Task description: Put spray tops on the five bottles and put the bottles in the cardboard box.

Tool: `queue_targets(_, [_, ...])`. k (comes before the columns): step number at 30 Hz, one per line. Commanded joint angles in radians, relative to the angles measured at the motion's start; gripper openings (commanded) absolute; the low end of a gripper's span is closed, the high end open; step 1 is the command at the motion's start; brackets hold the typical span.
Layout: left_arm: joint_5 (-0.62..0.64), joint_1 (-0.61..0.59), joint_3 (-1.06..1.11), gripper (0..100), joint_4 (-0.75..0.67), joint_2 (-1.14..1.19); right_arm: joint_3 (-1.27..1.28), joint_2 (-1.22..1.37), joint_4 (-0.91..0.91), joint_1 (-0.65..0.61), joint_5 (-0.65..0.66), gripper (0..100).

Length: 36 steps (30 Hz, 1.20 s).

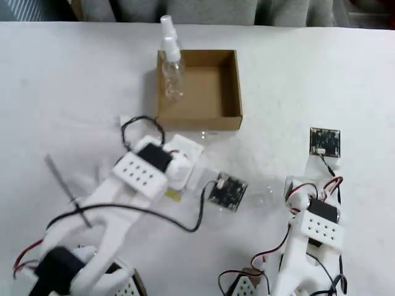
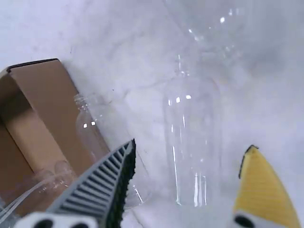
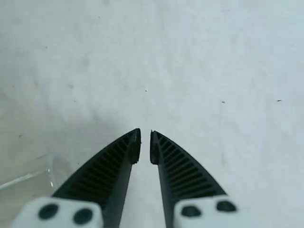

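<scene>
My left gripper [image 2: 190,147] is open, its fingers on either side of a clear topless bottle [image 2: 192,142] lying on the white table. A second topless bottle [image 2: 95,128] lies beside the cardboard box [image 2: 33,95], and a third clear bottle [image 2: 209,28] lies farther off. In the high view a bottle with a white spray top [image 1: 171,68] rests at the left wall of the cardboard box [image 1: 234,86]. My right gripper [image 3: 145,142] is shut with nothing in it, just above bare table, with a clear bottle [image 3: 28,178] off to one side.
The left arm [image 1: 142,172] stretches from the near left corner toward the box front. The right arm [image 1: 318,228] stands at the near right. A thin dark strip shows beside the left arm.
</scene>
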Motion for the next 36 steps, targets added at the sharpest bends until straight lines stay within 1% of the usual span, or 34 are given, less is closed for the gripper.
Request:
queue_targets(1, [0.052,0.012,-0.13,34,0.003,0.119,-0.003,-0.016,-0.007,-0.007,0.009,1.5])
queue_targets(8, [0.057,0.021,-0.153,34,-0.018,0.202,-0.003,-0.016,-0.007,-0.01,0.011,1.5])
queue_targets(13, [0.12,0.035,-0.153,32,-0.097,0.26,-0.003,-0.016,-0.007,-0.01,0.011,1.5])
queue_targets(20, [0.169,0.047,-0.153,32,-0.104,0.291,0.005,-0.016,-0.008,-0.01,0.012,1.5])
queue_targets(30, [0.167,0.03,-0.143,32,-0.104,0.3,0.006,-0.018,-0.008,-0.03,0.012,1.5])
queue_targets(33, [0.167,0.035,-0.153,32,-0.107,0.355,0.006,-0.018,-0.008,-0.03,0.012,1.5])
queue_targets(36, [0.187,0.035,-0.153,32,-0.157,0.424,0.006,-0.016,-0.008,-0.03,0.012,1.5])
